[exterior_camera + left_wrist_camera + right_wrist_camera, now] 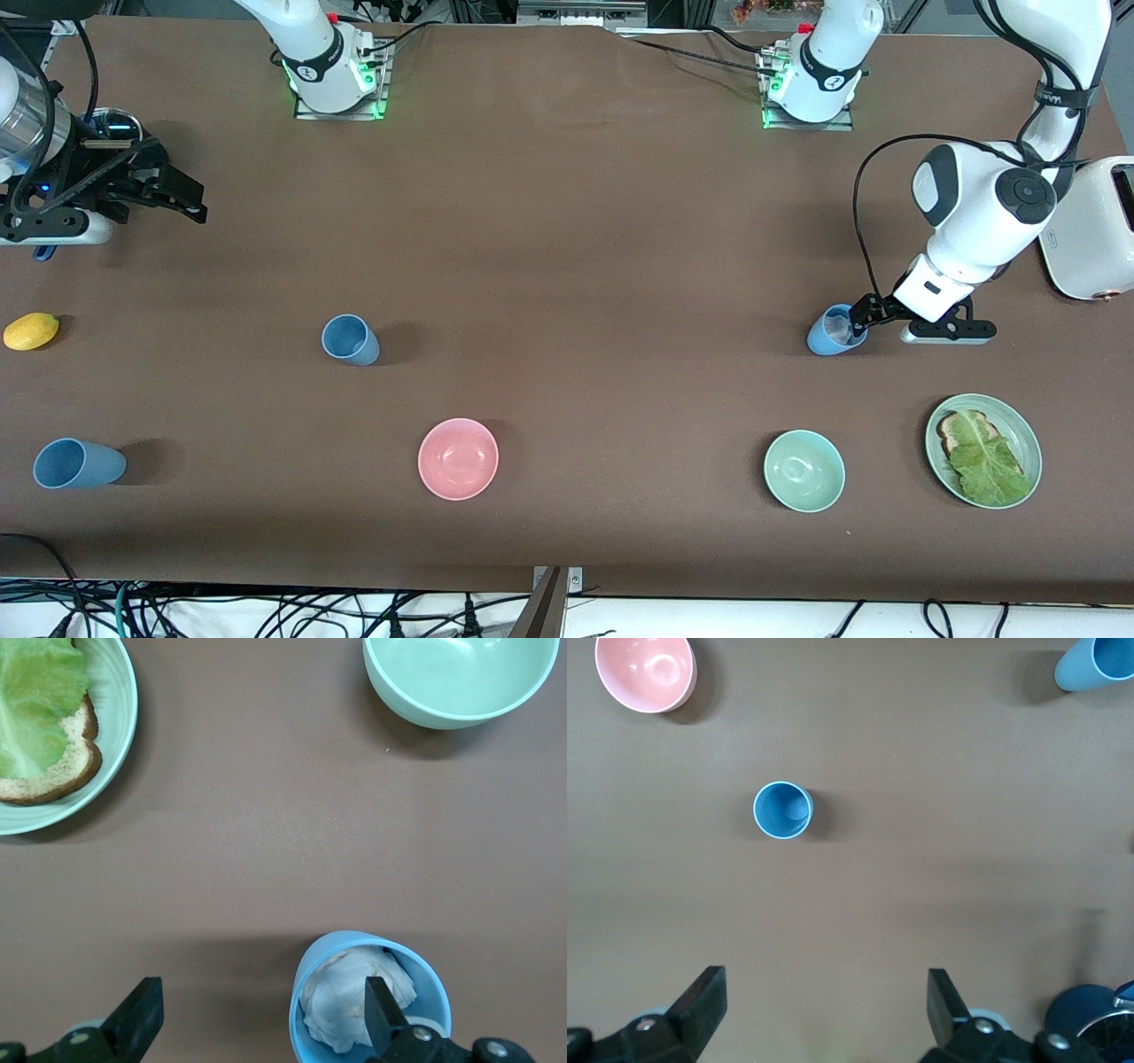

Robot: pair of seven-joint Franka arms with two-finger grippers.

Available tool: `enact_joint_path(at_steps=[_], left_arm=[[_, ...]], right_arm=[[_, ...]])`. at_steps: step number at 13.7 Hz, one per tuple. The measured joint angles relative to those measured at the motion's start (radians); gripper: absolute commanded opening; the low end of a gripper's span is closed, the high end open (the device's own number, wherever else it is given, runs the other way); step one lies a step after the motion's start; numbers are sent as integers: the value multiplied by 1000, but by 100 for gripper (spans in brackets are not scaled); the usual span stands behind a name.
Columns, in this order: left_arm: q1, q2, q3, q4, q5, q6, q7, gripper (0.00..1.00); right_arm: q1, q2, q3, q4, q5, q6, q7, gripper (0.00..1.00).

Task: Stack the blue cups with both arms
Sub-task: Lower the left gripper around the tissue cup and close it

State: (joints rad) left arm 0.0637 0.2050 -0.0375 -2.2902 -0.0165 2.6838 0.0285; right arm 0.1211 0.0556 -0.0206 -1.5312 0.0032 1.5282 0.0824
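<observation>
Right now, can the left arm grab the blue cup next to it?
Probably yes: the left gripper is open at that blue cup, one of its fingers inside the rim, nothing blocking.

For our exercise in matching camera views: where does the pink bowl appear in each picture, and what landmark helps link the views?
Front view: pink bowl low, near the middle, nearer the camera than the blue cup.
Left wrist view: not in it.
Right wrist view: pink bowl in the upper corner.
Shared landmark: that upright blue cup, seen in the front and right wrist views.
</observation>
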Motion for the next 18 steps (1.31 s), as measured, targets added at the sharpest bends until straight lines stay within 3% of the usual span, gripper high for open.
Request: enact_joint_path(at_steps=[12,13,14,15,18], left_arm=[[0,66,-1,-56,2,170,0,98],[0,74,-1,-56,2,184,0,90],[0,82,-1,-56,2,193,0,75],[0,87,-1,-56,2,199,0,46],[0,90,-1,-56,2,202,0,7]], right_arm=[[0,1,0,-2,0,0,0,100],[0,1,0,-2,0,0,0,100],[0,1,0,-2,0,0,0,100],[0,1,0,-2,0,0,0,100],[0,1,0,-2,0,0,0,100]])
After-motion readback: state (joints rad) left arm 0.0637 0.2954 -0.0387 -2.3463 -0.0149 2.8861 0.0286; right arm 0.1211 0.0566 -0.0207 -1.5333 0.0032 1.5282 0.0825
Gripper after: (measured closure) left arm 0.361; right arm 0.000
